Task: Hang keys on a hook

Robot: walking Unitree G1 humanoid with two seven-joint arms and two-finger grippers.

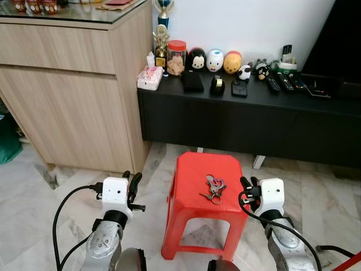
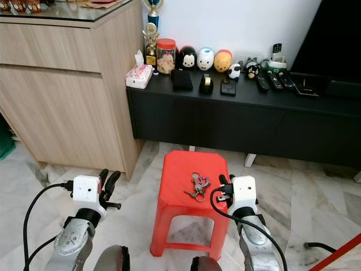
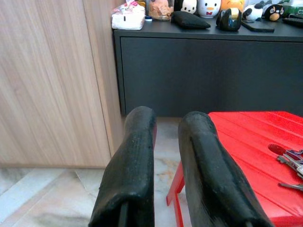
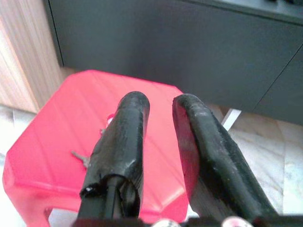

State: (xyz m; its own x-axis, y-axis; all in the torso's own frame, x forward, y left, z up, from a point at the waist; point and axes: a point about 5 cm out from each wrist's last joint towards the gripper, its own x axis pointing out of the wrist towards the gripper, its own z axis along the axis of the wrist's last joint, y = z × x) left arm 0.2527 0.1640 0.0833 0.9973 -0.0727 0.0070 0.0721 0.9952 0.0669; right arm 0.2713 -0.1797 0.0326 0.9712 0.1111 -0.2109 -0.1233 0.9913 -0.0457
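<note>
One key bunch point(image 1: 214, 188) on red stool point(image 1: 194, 166), untouched.

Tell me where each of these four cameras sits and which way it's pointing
Head stereo pair: look forward and down at red stool with keys; both arms, left claw, right claw.
Left wrist: looks along its claw toward black cabinet.
Right wrist: looks along its claw down at stool.
All views share the stool.

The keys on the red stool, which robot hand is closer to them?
The right gripper. It sits just beside the keys at the red stool's right edge. The left gripper is off past the stool's left side, over the floor.
</note>
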